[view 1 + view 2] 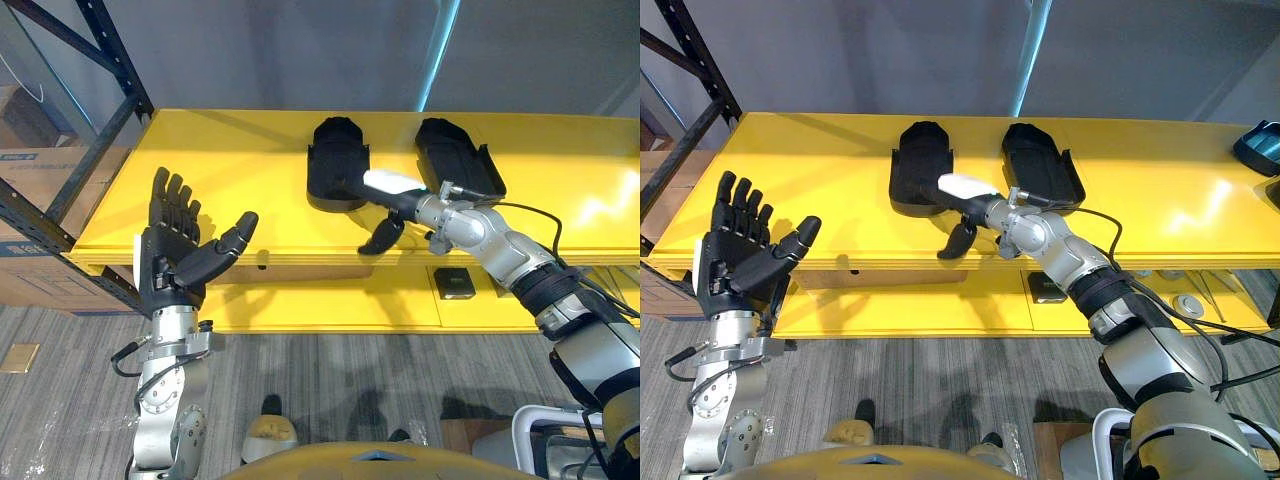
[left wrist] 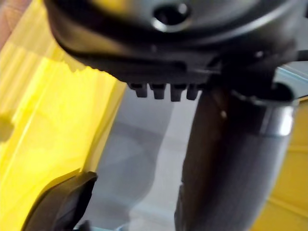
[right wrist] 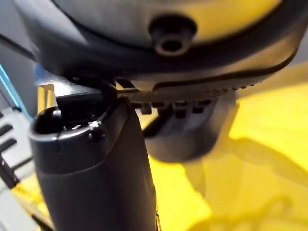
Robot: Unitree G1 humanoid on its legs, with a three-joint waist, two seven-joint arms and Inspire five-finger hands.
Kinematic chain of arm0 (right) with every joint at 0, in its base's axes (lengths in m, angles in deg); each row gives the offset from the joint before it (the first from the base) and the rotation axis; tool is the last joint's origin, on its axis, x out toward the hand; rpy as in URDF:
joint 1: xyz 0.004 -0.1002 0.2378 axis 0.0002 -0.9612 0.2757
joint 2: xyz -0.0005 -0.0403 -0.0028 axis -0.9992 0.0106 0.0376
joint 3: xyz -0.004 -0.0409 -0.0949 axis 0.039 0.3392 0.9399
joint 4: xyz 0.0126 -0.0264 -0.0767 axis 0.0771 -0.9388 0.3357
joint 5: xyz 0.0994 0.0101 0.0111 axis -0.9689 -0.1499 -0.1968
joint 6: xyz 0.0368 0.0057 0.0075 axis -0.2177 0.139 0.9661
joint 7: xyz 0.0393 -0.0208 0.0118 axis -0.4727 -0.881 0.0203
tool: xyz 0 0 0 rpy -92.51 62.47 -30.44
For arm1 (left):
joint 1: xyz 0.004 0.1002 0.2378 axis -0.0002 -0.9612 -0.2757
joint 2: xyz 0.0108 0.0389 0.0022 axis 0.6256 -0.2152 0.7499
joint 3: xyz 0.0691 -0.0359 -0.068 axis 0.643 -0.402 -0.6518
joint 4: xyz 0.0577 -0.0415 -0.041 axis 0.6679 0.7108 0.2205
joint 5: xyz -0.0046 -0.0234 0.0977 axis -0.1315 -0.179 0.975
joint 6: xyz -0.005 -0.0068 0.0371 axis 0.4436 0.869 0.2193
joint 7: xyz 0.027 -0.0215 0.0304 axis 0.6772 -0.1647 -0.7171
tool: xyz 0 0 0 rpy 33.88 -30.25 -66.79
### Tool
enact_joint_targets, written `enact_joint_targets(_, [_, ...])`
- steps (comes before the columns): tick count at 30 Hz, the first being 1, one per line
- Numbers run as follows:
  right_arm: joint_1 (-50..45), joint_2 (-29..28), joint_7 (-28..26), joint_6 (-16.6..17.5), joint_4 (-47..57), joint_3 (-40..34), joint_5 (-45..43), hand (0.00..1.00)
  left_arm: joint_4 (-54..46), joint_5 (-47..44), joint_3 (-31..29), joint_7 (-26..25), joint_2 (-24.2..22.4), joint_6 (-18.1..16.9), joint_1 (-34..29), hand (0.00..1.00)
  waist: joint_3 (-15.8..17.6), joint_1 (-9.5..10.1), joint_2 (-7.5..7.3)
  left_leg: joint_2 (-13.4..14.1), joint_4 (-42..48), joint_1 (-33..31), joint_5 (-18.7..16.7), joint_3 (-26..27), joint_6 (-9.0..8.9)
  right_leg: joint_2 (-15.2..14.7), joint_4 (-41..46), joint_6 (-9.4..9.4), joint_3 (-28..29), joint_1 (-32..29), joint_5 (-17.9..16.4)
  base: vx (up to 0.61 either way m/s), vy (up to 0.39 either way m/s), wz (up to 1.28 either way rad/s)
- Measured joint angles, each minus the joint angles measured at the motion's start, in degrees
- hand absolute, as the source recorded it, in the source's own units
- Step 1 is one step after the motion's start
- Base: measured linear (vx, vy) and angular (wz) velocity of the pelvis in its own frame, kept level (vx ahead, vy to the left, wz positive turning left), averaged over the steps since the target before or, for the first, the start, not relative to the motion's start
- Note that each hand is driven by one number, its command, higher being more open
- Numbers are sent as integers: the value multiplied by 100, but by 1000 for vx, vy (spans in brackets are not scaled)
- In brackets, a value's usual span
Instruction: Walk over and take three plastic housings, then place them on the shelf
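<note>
Two black plastic housings lie side by side on the yellow shelf (image 1: 200,150). The left housing (image 1: 335,160) and the right housing (image 1: 458,155) both point away from me. My right hand (image 1: 392,208) reaches in from the right, at the near end of the left housing. Its white-covered back is close to that housing's near right corner. The thumb hangs loosely over the shelf, apart from the fingers, with nothing between. My left hand (image 1: 175,255) is raised before the shelf's left part, open and empty.
A black rack upright (image 1: 105,50) stands at the shelf's left end, with cardboard boxes (image 1: 30,170) behind it. A small black part (image 1: 455,283) lies on the lower yellow level. A blue tray (image 1: 1260,145) sits at the far right. The shelf's left end is bare.
</note>
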Motion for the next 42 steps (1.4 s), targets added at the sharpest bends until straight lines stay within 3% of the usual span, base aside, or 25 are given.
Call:
enact_joint_targets(4, [-165,-221,1201,566,182,-891,60,100,181,-19,97,222,-2,-11,-43,100,-38,-4,63,0,1,-7,1,-17,1,2,0,0,-16,2,0,0,0,0])
enact_joint_targets(8, [-560,-357,1943,606,805,-1586,237,100,178,-28,187,350,5,-198,-43,100,-53,-13,75,0,1,-6,1,-18,1,2,2,0,-16,4,0,0,0,0])
enact_joint_targets(12, [-1824,-912,2537,555,2184,-2714,249,100,175,-85,191,408,35,-286,-48,100,-85,-108,124,1,-2,-4,-5,13,-2,1,1,0,13,-15,-1,0,0,-2])
enact_joint_targets(16, [-3058,-1329,2542,313,3525,-3555,44,100,85,-98,179,393,32,-356,-136,100,-195,-253,158,19,-3,-12,-46,172,-5,13,-19,-2,168,-129,-2,4,2,-19])
enact_joint_targets(18, [-4055,-1701,2117,54,4109,-4036,-784,100,63,-98,131,395,21,-384,-156,100,-286,-436,145,29,-3,4,-88,259,-3,23,-32,-3,251,-157,-5,18,6,-23])
enact_joint_targets(21, [-4935,-2199,1733,-379,4291,-4499,-1245,100,-191,-116,-46,416,-12,-395,-383,100,-360,-667,111,64,-3,27,-151,469,-20,70,-93,8,446,-245,10,21,5,-34])
enact_joint_targets(24, [-5792,-2592,1712,-811,4292,-5034,-1565,100,-403,-463,-62,634,-75,-425,-418,100,-368,-818,113,112,-3,126,-228,715,-48,128,-117,33,680,-315,45,26,1,-37])
enact_joint_targets(30, [-6532,-3045,1799,-926,4778,-5524,-1691,100,-599,-971,8,946,-249,-521,-453,100,-413,-1177,171,229,20,425,-396,1466,-136,302,-110,-1,1404,-552,92,44,8,-62])
enact_joint_targets(34, [-6965,-3355,1930,-917,4919,-5773,-1873,100,-553,-969,257,779,-235,-520,-173,100,-423,-1463,146,318,26,719,-549,2140,-233,490,-104,-46,2020,-718,138,40,8,-84])
enact_joint_targets(37, [-7476,-3677,2005,-862,4950,-5882,-1981,100,-463,-1140,615,600,-233,-511,82,100,-422,-1727,143,448,359,907,-866,2734,-334,656,-105,-55,2540,-799,172,46,13,-98])
enact_joint_targets(42, [-8108,-3973,1961,-782,5038,-5705,-2147,100,-92,-1160,1349,156,-247,-489,639,100,-446,-2166,188,833,1081,925,-1366,3478,-489,921,-110,-74,3072,-1010,218,23,0,-72])
